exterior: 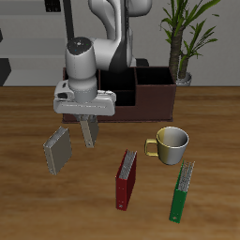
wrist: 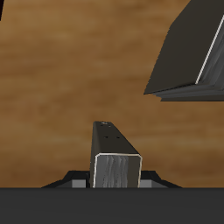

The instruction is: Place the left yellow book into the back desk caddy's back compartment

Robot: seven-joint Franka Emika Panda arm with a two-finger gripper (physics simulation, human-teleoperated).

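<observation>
We have the book (exterior: 88, 130) gripped in the claw (exterior: 87, 120) and hanging clear of the table, so the carry is in hand. Next we need to swing toward two o'clock to the caddy (exterior: 155, 94) and lower it into the small back cell.

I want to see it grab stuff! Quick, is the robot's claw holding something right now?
Gripper: shut on the left yellow book, lifted off the table. Another grey book lies beside it.
</observation>
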